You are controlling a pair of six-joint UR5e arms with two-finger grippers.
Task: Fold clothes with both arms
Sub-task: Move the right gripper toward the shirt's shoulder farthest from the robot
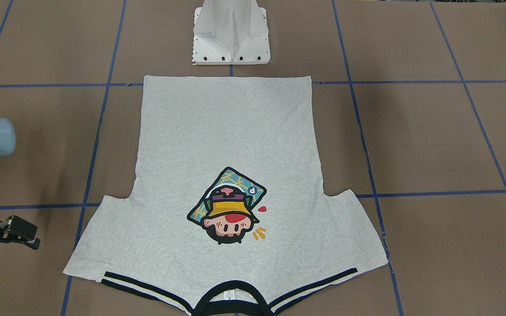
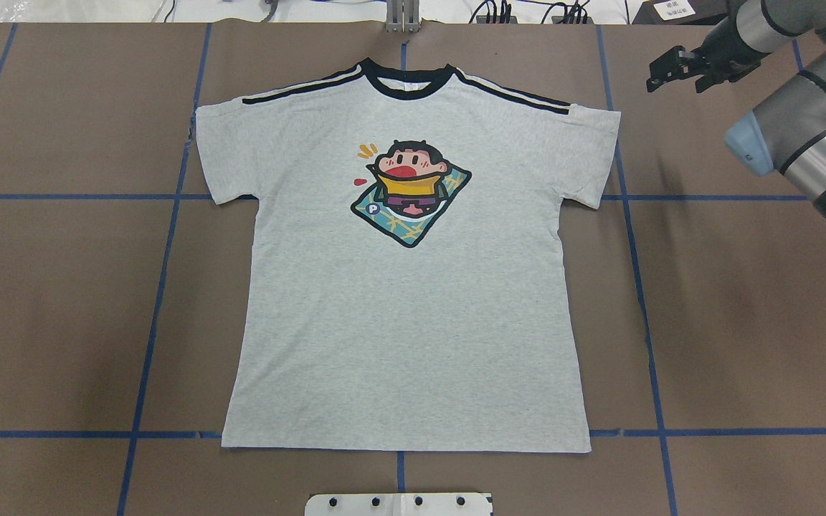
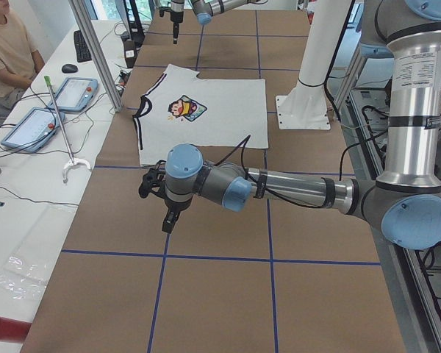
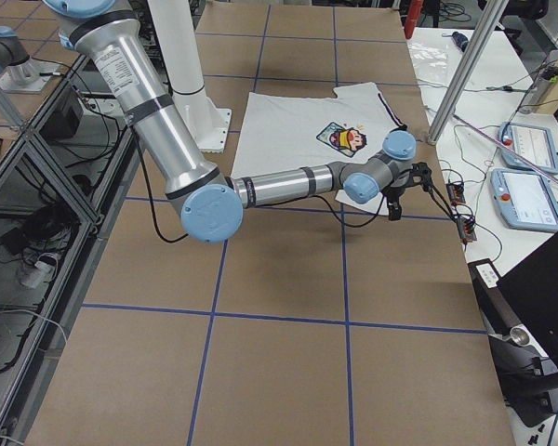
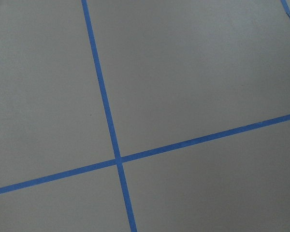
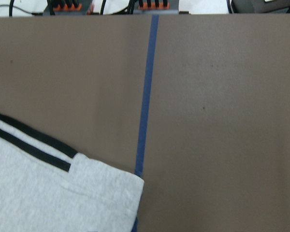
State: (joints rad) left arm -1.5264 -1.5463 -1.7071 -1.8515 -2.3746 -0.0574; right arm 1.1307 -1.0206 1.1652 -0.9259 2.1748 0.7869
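T-shirt (image 2: 406, 322) flat, print up, mid-table (image 2: 743, 322); wide brown margin shows on both sides.
Right gripper (image 2: 671, 77) hangs beyond the collar-end sleeve, touching nothing. Left gripper (image 3: 167, 217) is over the table, well apart from the shirt. Jaws are wide open on both.

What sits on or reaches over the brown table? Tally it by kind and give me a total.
T-shirt: 1
Robot arms: 2, the left arm and the right arm
White pedestal base: 1
Total: 4
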